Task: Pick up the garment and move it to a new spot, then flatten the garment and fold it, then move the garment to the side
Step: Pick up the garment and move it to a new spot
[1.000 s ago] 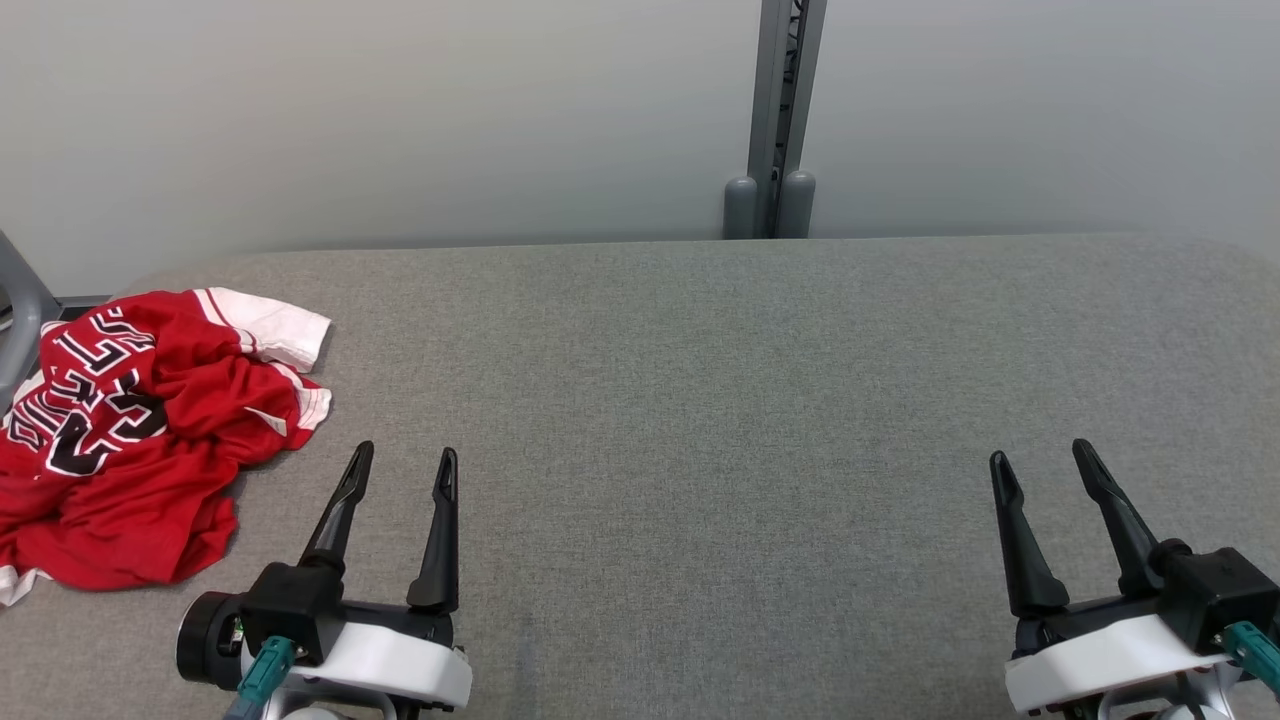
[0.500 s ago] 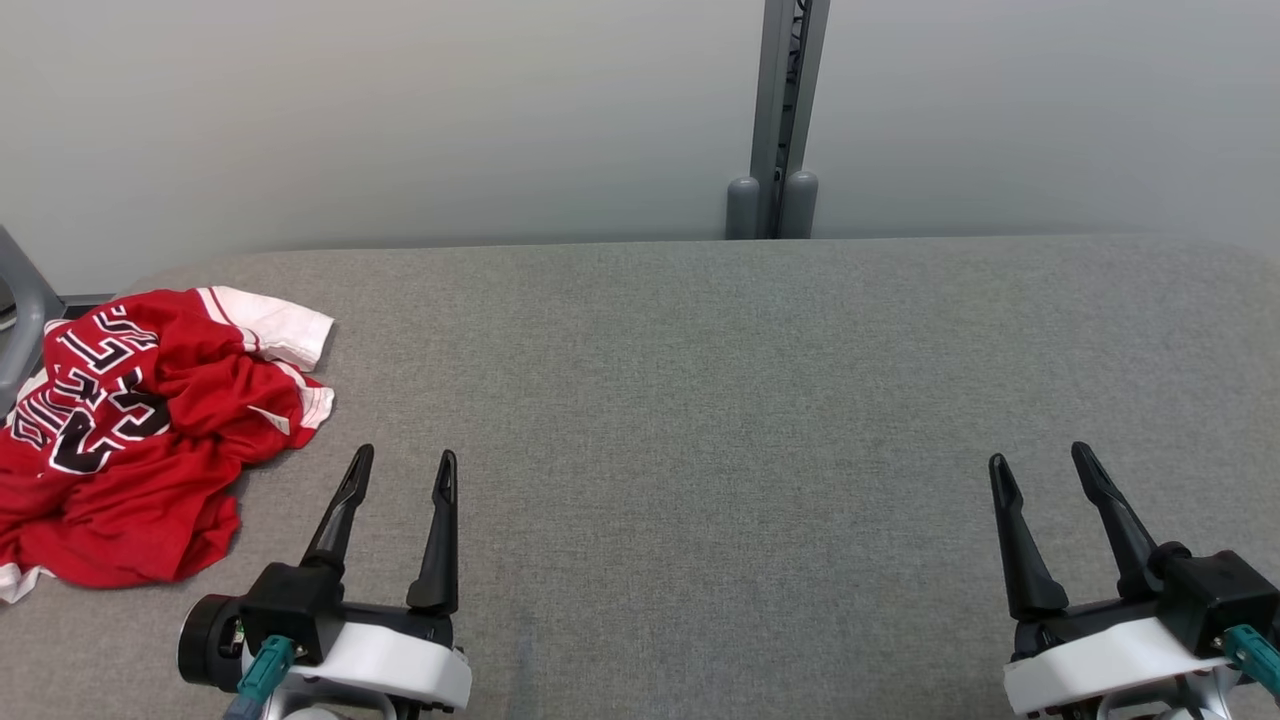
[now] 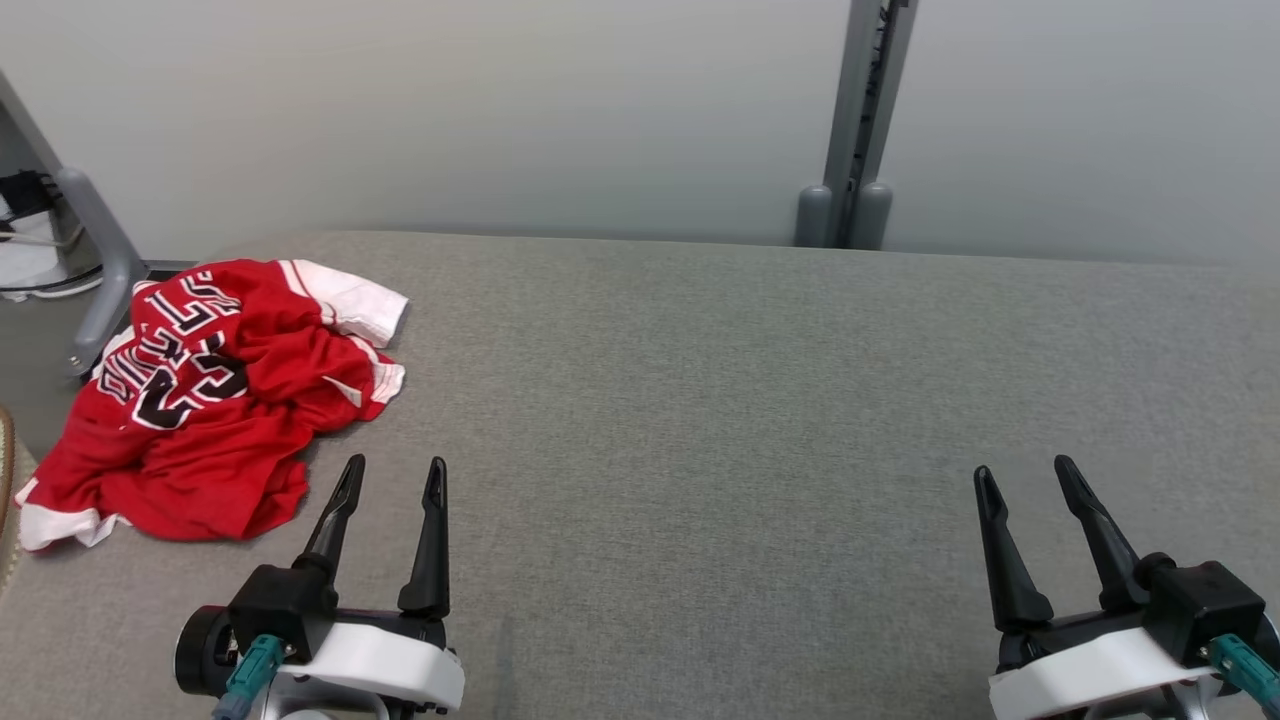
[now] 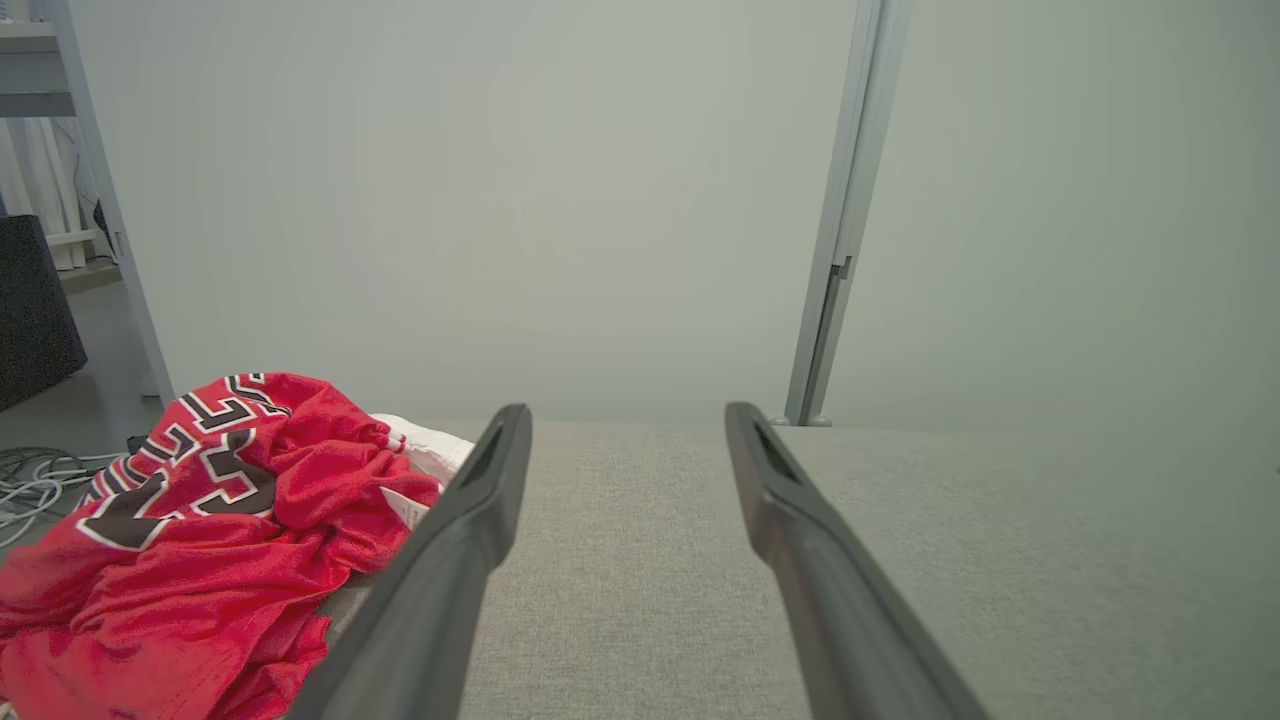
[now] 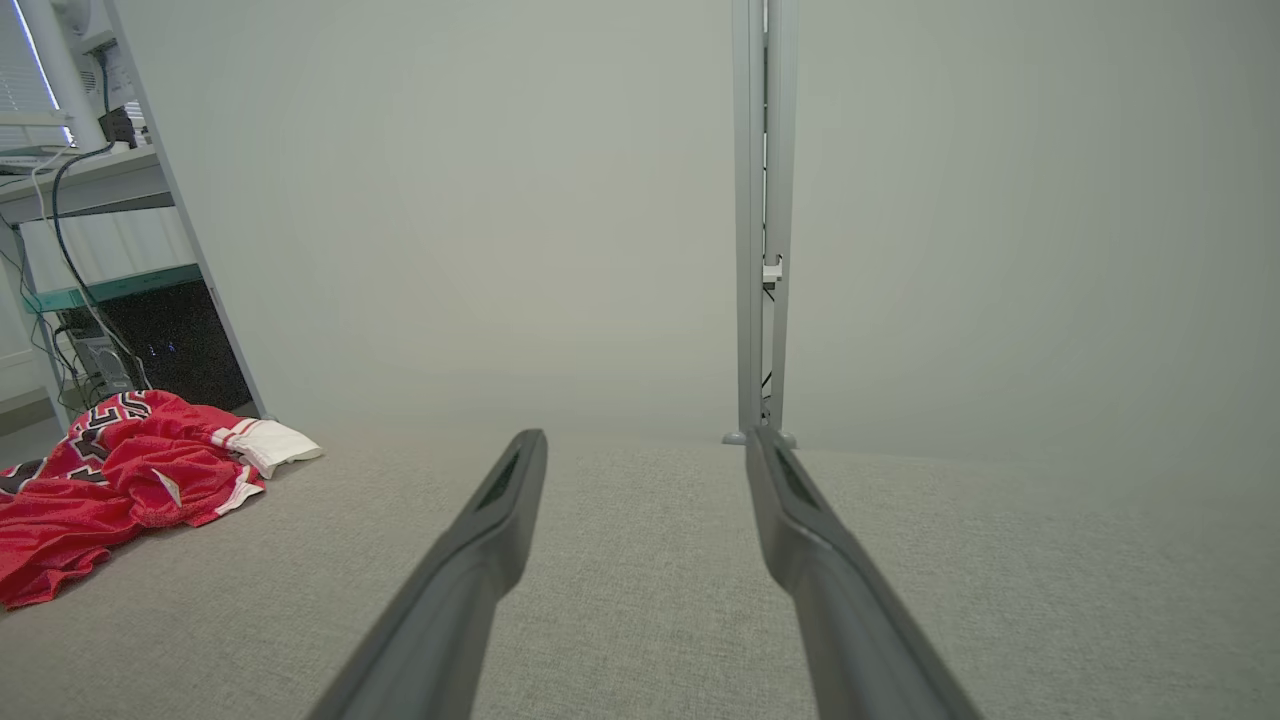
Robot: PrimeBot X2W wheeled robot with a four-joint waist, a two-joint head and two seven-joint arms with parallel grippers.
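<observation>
A crumpled red garment [image 3: 215, 400] with black-and-white lettering and white sleeve trim lies at the far left of the grey table [image 3: 700, 380]. In the left wrist view the garment [image 4: 200, 540] bunches up just left of my fingers. In the right wrist view the garment [image 5: 120, 470] sits far off to the left. My left gripper [image 3: 392, 475] hovers open over the table, just right of the garment's near edge, with nothing between its fingers. My right gripper [image 3: 1025, 480] stands open and empty at the lower right, far from the garment.
A grey upright post [image 3: 850, 130] stands behind the table's far edge against a pale wall. A grey frame leg [image 3: 95, 250] and cables lie beyond the table's left end. Shelving with equipment [image 5: 90, 250] stands further left.
The whole head view has shifted right, so the camera has turned left and more of the garment and the left frame leg shows. Both grippers have moved slightly left over the table and stay open.
</observation>
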